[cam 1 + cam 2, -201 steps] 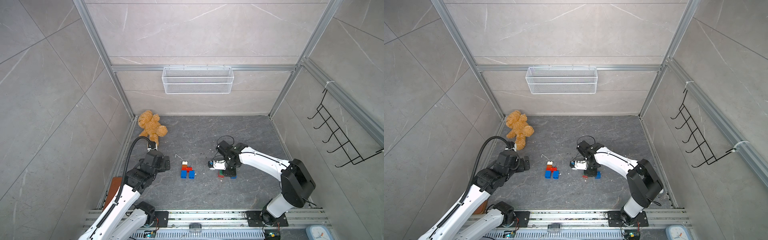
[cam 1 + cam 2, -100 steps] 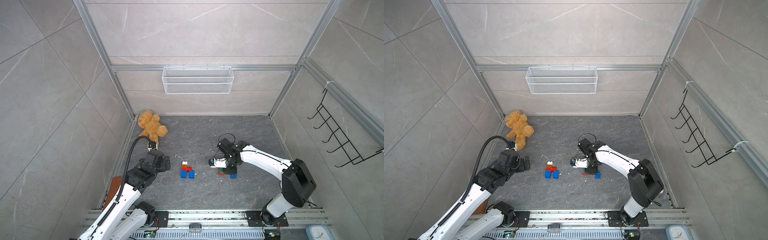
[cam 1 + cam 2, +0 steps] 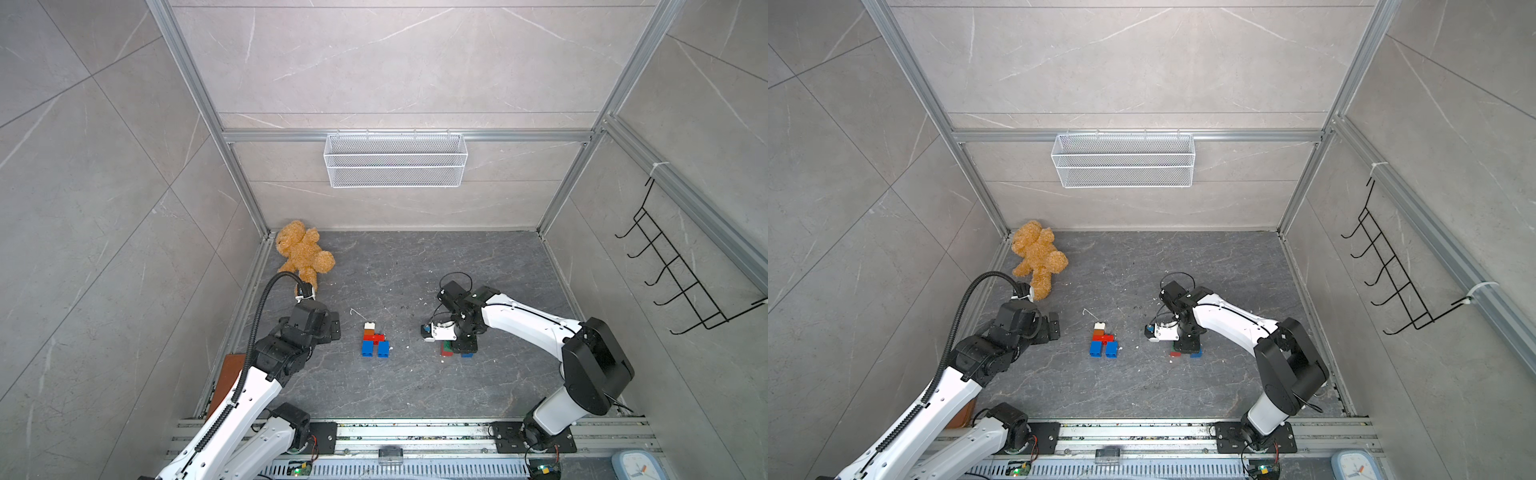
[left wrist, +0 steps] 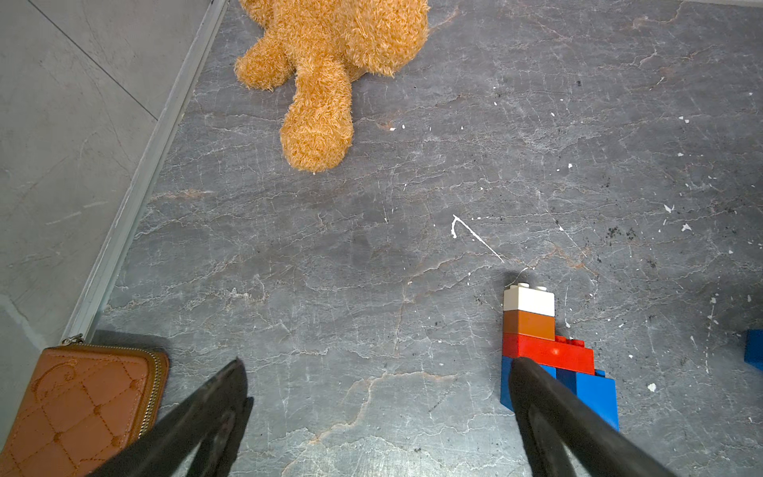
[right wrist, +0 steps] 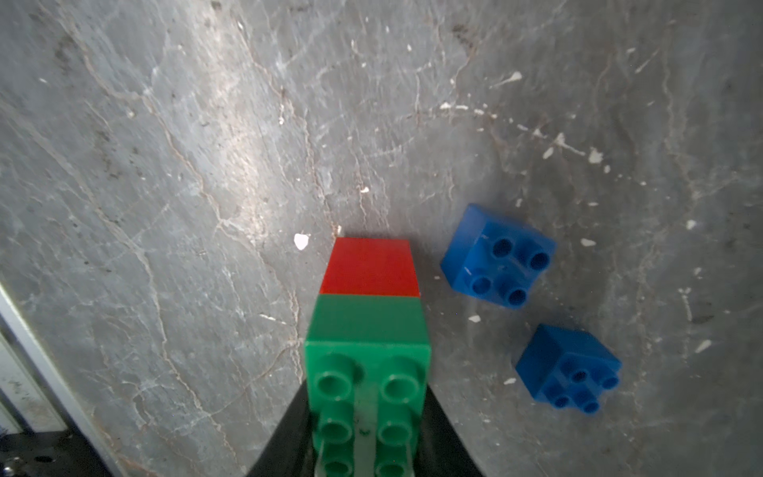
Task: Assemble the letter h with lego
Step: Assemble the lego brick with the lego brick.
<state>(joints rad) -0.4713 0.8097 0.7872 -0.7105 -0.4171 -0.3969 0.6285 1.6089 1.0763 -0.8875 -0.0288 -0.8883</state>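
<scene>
The right jaws are clenched on the green brick (image 5: 367,326) stacked on a red brick (image 5: 370,267), at 3 o'clock from the brick letter (image 3: 375,340). The pair is best lifted straight and level, avoiding the two blue bricks (image 5: 497,256) just beside it. The left jaws hang released at the letter's 9 o'clock; a bear (image 3: 303,253) lies at 11 o'clock.

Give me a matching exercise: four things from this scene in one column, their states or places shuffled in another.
1 left pincer
2 right pincer
3 white brick
4 teddy bear

A joined to the brown brick
B open, empty
C lying in a far corner
D shut on the green brick

Pairs: 1-B, 2-D, 3-A, 4-C
</scene>
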